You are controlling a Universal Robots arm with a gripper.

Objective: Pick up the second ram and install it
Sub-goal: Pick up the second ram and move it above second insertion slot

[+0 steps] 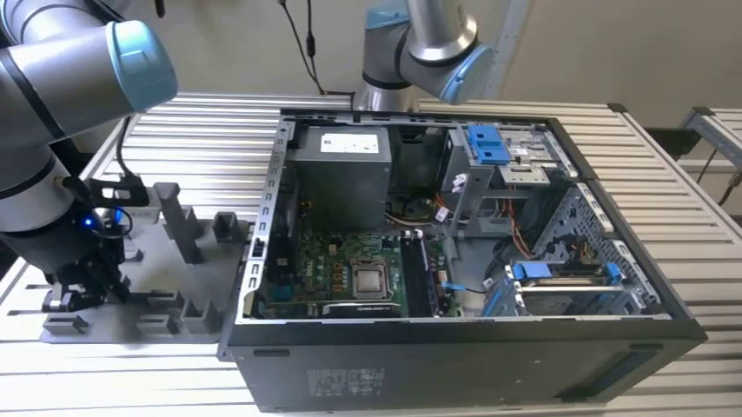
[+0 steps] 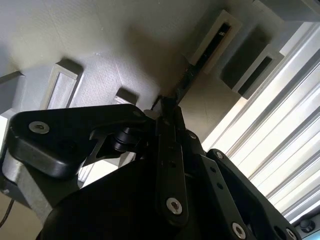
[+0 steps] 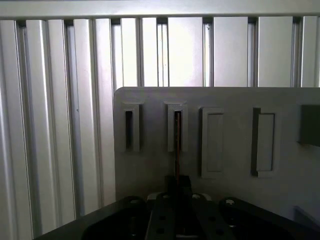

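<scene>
Ribbed aluminium tabletop (image 1: 684, 217) is carrying the whole setup. At the exterior view's left, the grey-and-blue arm (image 1: 47, 130) is reaching down to the grey tray (image 1: 145, 261), its gripper (image 1: 83, 295) sitting low among the tray's slots. In both wrist views the gripper's fingers (image 2: 167, 130) are pressing together on the second ram (image 3: 177, 142), a thin dark strip seen edge-on. The strip is standing in a narrow tray slot, with another slot (image 3: 129, 131) just beside it. Upright posts (image 1: 172, 221) are rising from the tray between the gripper and the open computer case (image 1: 464, 369), whose side wall is standing just beside the tray. Inside the case, the green motherboard (image 1: 330, 261) is lying flat with its silver processor (image 1: 371, 280), a grey power supply (image 1: 342, 174) behind it. Further toward the exterior view's right, blue-tabbed drive bays (image 1: 493, 143) are crowding the case.
</scene>
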